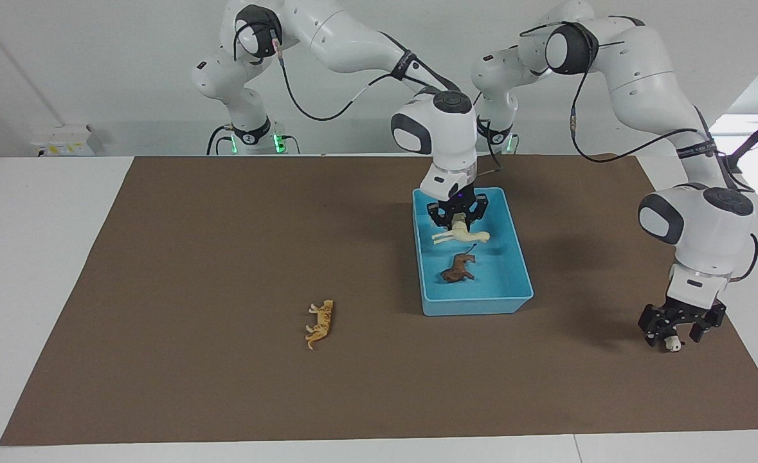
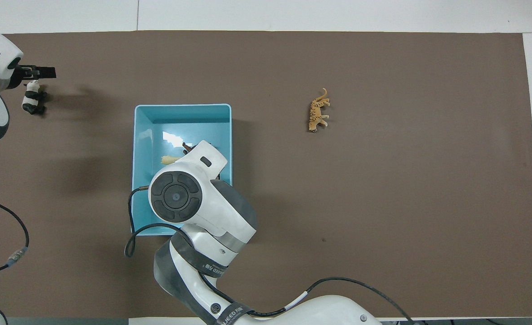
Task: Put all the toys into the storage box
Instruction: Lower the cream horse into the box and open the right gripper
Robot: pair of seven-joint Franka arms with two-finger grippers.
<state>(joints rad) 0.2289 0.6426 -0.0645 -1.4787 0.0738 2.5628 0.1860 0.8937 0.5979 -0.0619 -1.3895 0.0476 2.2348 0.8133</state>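
Note:
The light blue storage box (image 1: 475, 307) (image 2: 182, 107) stands on the mat. My right gripper (image 1: 459, 226) hangs low inside it, opening around the cream horse (image 1: 461, 236) (image 2: 168, 159), which lies level just under it. The brown lion (image 1: 458, 270) lies on the box floor beside the horse; from overhead the right arm hides most of it. My left gripper (image 1: 672, 335) (image 2: 38, 71) is open and still above the panda (image 1: 674, 346) (image 2: 32, 97) at the left arm's end of the table. The orange tiger (image 1: 320, 323) (image 2: 317, 110) lies alone on the mat toward the right arm's end.
A brown mat (image 1: 224, 257) covers most of the white table. The right arm's cable (image 2: 135, 239) loops over the box's near corner. The panda lies close to the mat's edge.

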